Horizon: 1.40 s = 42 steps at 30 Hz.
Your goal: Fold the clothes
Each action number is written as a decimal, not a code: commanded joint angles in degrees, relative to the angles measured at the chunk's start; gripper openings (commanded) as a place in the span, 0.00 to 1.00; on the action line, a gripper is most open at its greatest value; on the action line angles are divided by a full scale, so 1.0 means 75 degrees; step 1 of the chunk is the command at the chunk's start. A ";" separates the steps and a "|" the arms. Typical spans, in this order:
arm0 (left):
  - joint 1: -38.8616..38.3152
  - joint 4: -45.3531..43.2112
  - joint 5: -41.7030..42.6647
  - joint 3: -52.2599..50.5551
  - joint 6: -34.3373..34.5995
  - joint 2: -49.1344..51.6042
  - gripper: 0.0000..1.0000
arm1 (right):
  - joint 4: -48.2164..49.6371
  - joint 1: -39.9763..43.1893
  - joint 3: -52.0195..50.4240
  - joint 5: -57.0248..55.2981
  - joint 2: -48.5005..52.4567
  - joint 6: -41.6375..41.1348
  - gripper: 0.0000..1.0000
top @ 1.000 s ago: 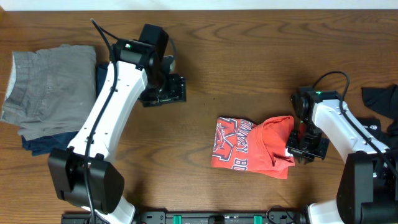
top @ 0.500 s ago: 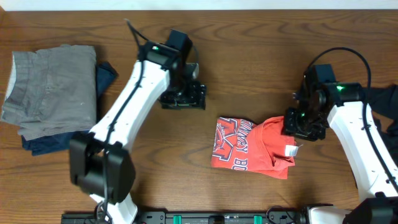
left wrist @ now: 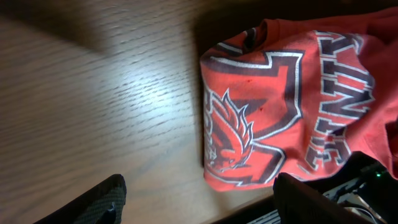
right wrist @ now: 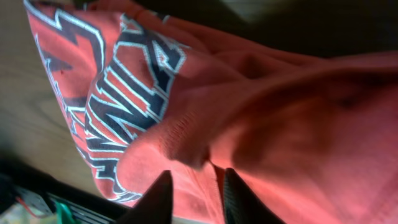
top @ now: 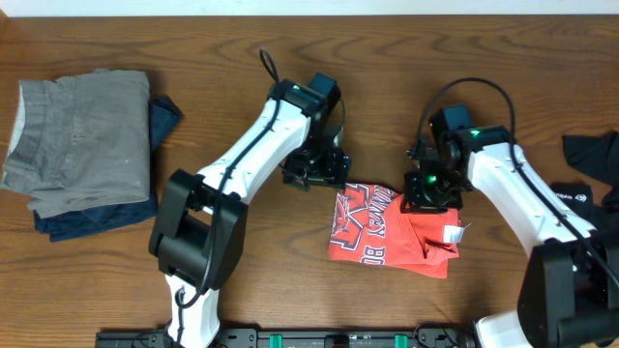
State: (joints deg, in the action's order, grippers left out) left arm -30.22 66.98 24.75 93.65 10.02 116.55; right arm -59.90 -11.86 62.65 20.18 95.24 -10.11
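- Your shirt [top: 392, 230] lies crumpled and partly folded on the tabletop [top: 290, 280], near the front edge and right of centre.
- Your right claw [top: 428, 191] sits over the shirt's far right part. In its wrist view the fingers stand close together on the red cloth [right wrist: 249, 112]; I cannot tell whether they pinch it.
- Your left claw [top: 314, 174] hangs spread wide over bare wood, just beside the shirt's far left corner.
- Farther out, a black garment [top: 592, 169] lies at the right edge and a grey pile [top: 82, 135] at the left.

One red T-shirt [top: 387, 232], one black garment [top: 592, 155], one grey-and-navy stack [top: 82, 135], two arms [top: 247, 159] [top: 513, 188].
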 commanded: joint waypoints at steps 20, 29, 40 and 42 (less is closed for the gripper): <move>-0.0076 -0.0090 0.0070 -0.0064 -0.0134 0.0376 0.77 | -0.1588 0.0201 -0.0041 -0.2792 0.0087 -0.2218 0.01; -0.0076 -0.0093 0.0038 -0.0064 -0.0134 0.0376 0.77 | -0.1582 0.0178 -0.0041 -0.0533 0.0044 0.0321 0.13; -0.0076 -0.0093 0.0038 -0.0064 -0.0137 0.0376 0.77 | -0.2669 0.0172 -0.0044 -0.0154 0.0029 0.1072 0.24; -0.0076 -0.0093 0.0038 -0.0064 -0.0137 0.0376 0.77 | -0.2763 0.0172 -0.0044 -0.0149 0.0029 0.1029 0.27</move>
State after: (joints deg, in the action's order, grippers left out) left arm -30.76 66.11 25.12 93.60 10.02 118.74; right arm -80.16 -10.74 62.43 17.45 96.36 -4.82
